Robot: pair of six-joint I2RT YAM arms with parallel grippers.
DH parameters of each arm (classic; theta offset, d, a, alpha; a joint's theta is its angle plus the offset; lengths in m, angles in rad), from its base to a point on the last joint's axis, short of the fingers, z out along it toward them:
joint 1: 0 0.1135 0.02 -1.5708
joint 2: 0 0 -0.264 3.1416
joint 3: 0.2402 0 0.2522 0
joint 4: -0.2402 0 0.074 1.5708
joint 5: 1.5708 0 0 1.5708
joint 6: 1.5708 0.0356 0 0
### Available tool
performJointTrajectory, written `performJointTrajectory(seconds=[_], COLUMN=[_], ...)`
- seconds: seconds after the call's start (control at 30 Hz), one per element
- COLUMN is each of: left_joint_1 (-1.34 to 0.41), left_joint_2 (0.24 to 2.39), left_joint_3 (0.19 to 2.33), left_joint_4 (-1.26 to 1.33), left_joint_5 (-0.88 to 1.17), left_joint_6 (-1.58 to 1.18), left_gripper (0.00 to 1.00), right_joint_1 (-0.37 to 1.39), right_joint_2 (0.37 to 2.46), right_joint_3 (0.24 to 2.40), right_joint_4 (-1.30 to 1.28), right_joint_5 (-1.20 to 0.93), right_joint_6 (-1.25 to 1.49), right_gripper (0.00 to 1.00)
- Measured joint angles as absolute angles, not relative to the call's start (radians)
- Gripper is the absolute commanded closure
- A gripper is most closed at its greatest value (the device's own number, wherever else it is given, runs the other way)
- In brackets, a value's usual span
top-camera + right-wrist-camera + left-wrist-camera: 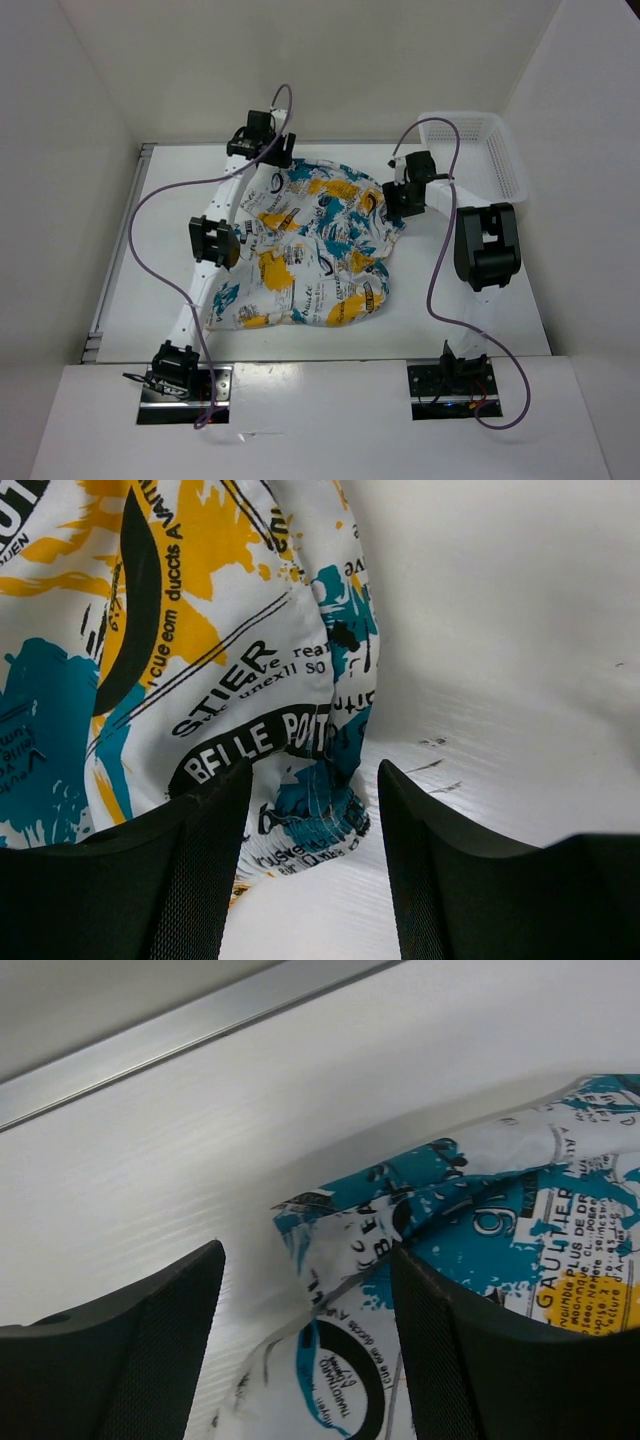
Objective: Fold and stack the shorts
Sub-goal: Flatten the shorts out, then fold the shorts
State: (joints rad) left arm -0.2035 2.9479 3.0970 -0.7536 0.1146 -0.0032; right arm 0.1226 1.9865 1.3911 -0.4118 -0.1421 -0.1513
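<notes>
White tabletop (525,320) shows bare around the shorts (310,250), which lie crumpled mid-table short of the near edge, with a wide strip free on their left and the basket (480,150) at the far right. Only the wrist views show the jaw spread: the left gripper (305,1310) stands wide apart astride the cloth's far-left corner, near a metal edge rail (200,1020), clamping nothing. The right gripper (315,830) likewise gapes around the far-right hem, unclosed.
</notes>
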Motion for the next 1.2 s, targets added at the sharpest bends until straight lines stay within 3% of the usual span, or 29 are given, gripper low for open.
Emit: performJointTrajectory(seconds=[0.3, 0.43, 0.53, 0.57, 0.6, 0.77, 0.9, 1.03, 1.2], left_joint_1=[-0.226, -0.219, -0.215, -0.213, -0.213, -0.213, -0.216, -0.222, -0.231], left_joint_2=[3.009, 3.020, 3.022, 3.022, 3.022, 3.023, 3.023, 3.022, 3.007], left_joint_3=[3.095, 3.095, 3.095, 3.095, 3.095, 3.095, 3.095, 3.095, 3.095], left_joint_4=[-0.723, -0.695, -0.686, -0.685, -0.683, -0.677, -0.664, -0.657, -0.672], left_joint_5=[0.080, 0.070, 0.067, 0.067, 0.067, 0.073, 0.075, 0.074, 0.085], left_joint_6=[-0.003, -0.004, -0.004, -0.007, -0.004, -0.004, -0.003, -0.003, -0.003], left_gripper=[0.34, 0.48, 0.67, 0.67, 0.77, 1.00, 1.00, 1.00, 1.00], right_joint_1=[0.115, 0.115, 0.115, 0.115, 0.115, 0.115, 0.115, 0.115, 0.115], right_joint_2=[1.987, 1.987, 1.987, 1.987, 1.989, 2.014, 2.020, 2.020, 2.020], right_joint_3=[1.391, 1.391, 1.391, 1.391, 1.391, 1.402, 1.402, 1.404, 1.404], right_joint_4=[-0.412, -0.412, -0.412, -0.412, -0.412, -0.412, -0.411, -0.411, -0.411], right_joint_5=[-0.141, -0.141, -0.141, -0.141, -0.141, -0.141, -0.121, -0.104, -0.098], right_joint_6=[-0.155, -0.155, -0.155, -0.155, -0.155, -0.155, -0.155, -0.163, -0.183], right_gripper=[0.41, 0.41, 0.41, 0.44, 0.45, 0.52, 0.52, 0.40, 0.44])
